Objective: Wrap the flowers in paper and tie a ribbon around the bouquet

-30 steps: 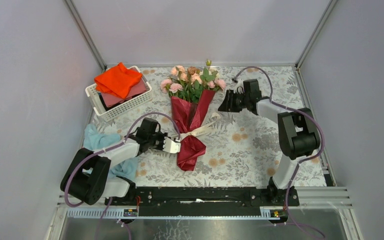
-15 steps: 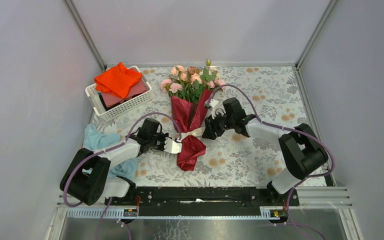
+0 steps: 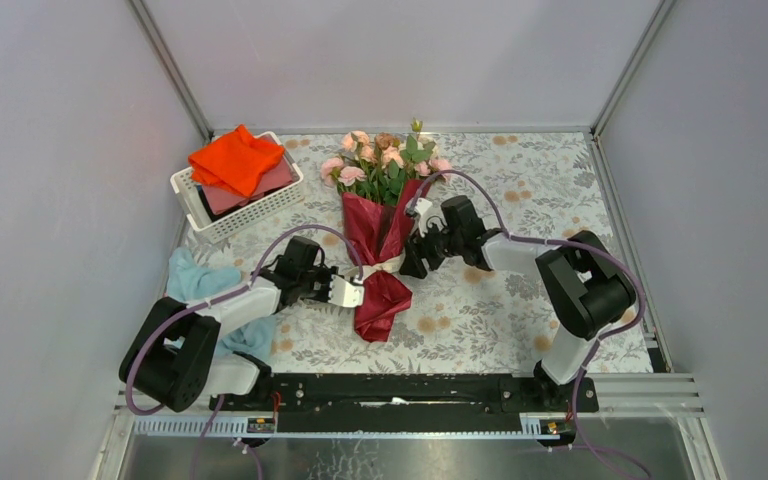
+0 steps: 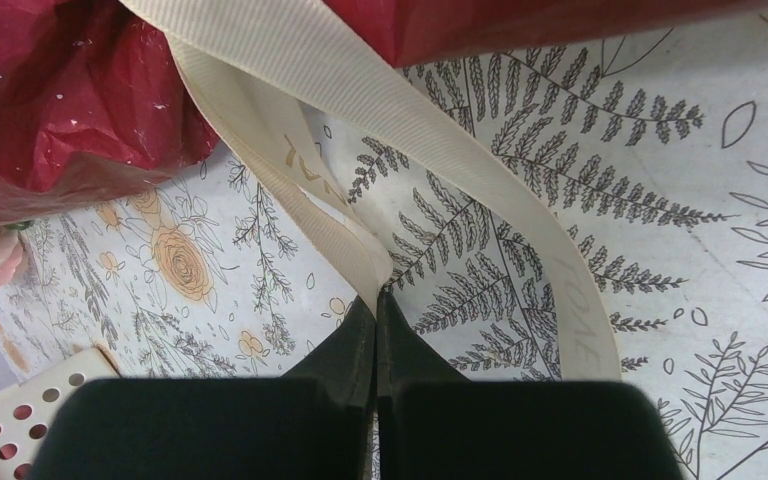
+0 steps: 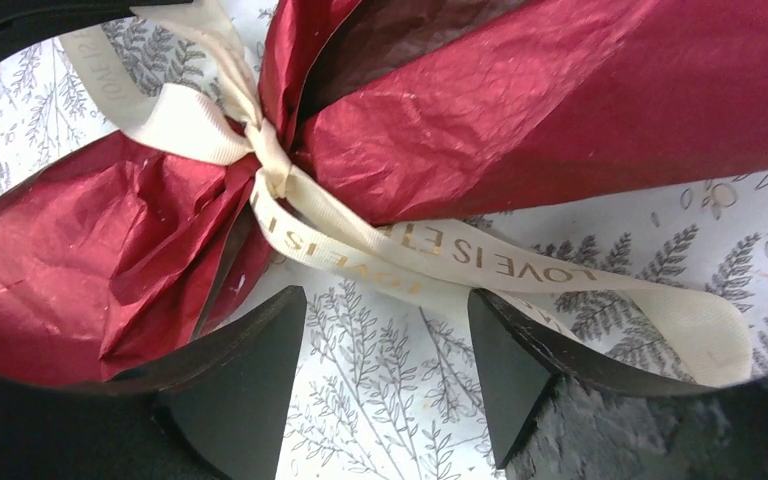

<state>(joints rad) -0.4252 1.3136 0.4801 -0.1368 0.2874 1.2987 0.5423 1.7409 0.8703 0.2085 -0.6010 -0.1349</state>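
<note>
The bouquet lies mid-table: pink flowers (image 3: 385, 160) rise from a dark red paper (image 3: 380, 232) cone. The cream ribbon (image 3: 390, 264) is knotted round its waist, and the knot (image 5: 268, 168) shows in the right wrist view against the paper (image 5: 560, 110). My left gripper (image 3: 356, 292) sits left of the waist. It is shut (image 4: 378, 300) on a ribbon (image 4: 345, 235) end, beside the paper (image 4: 60, 100). My right gripper (image 3: 412, 262) is at the waist's right side. It is open (image 5: 385, 335), its fingers (image 5: 260, 350) just short of the lettered ribbon tail (image 5: 480, 265), holding nothing.
A white basket (image 3: 250, 212) holding a bright orange cloth (image 3: 235, 160) stands at the back left. A light blue cloth (image 3: 198, 280) lies by the left arm. Grey walls enclose the floral table (image 3: 520, 170) on three sides.
My right arm has swung in from the back right to the bouquet's waist, and its jaws have opened. The left gripper has stayed shut on the ribbon.
</note>
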